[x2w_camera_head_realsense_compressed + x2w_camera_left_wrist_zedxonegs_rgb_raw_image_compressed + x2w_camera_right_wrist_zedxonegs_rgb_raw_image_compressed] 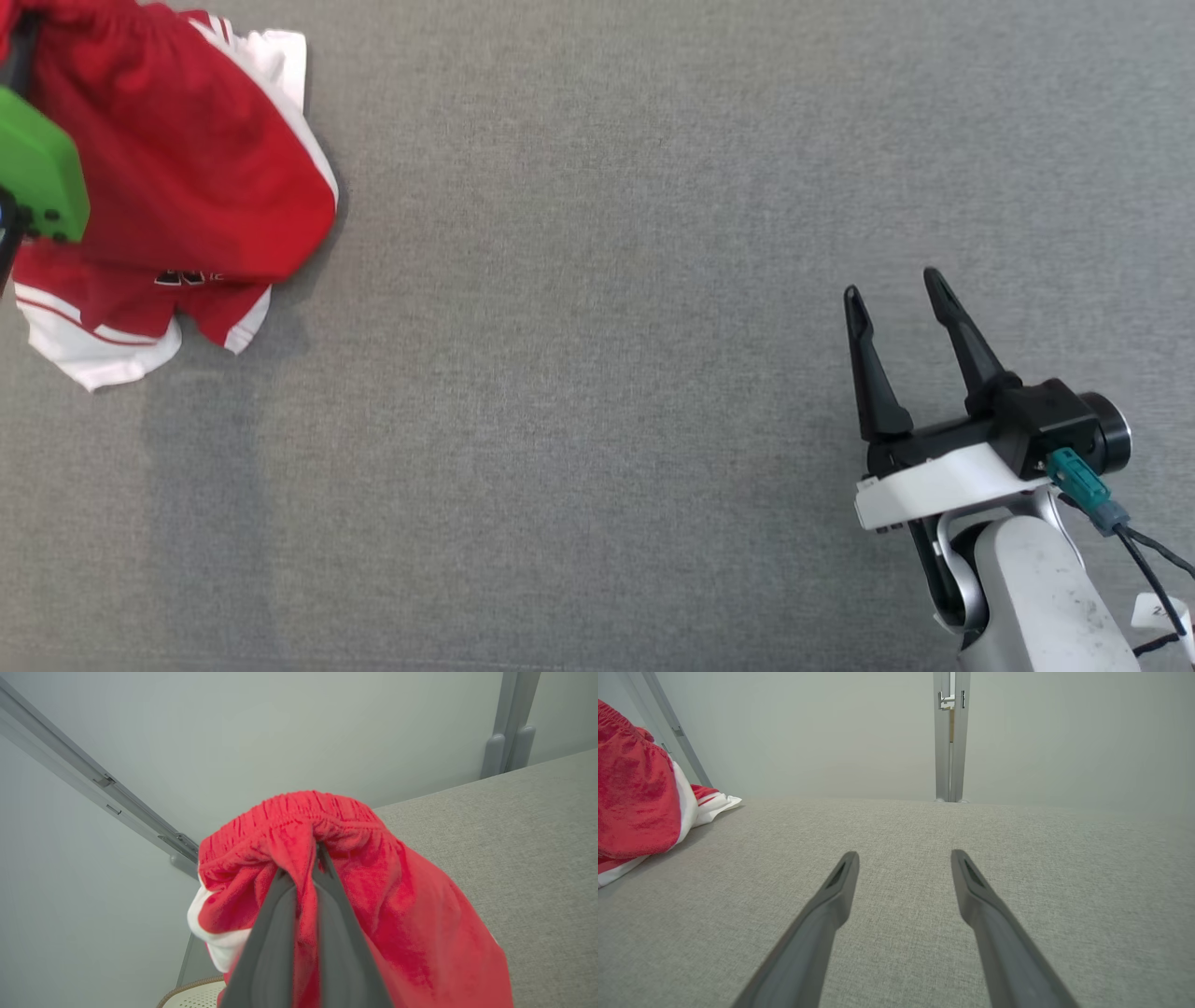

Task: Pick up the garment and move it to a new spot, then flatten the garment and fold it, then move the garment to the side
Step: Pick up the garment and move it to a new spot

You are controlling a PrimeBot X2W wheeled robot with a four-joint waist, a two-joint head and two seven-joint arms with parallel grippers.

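The garment (177,177) is a pair of red shorts with white trim, bunched at the far left of the grey table. In the left wrist view my left gripper (310,858) is shut on the garment (355,891), pinching its gathered red waistband between the two dark fingers. A green part of the left arm (37,177) overlaps the cloth in the head view. My right gripper (896,294) stands open at the lower right, well away from the garment (635,793), with nothing between its fingers (840,882).
Grey fabric table top (597,373) stretches wide between the garment and the right arm. Pale walls with grey metal posts (951,737) stand beyond the table's far edge. A white perforated object (196,996) shows below the table's edge in the left wrist view.
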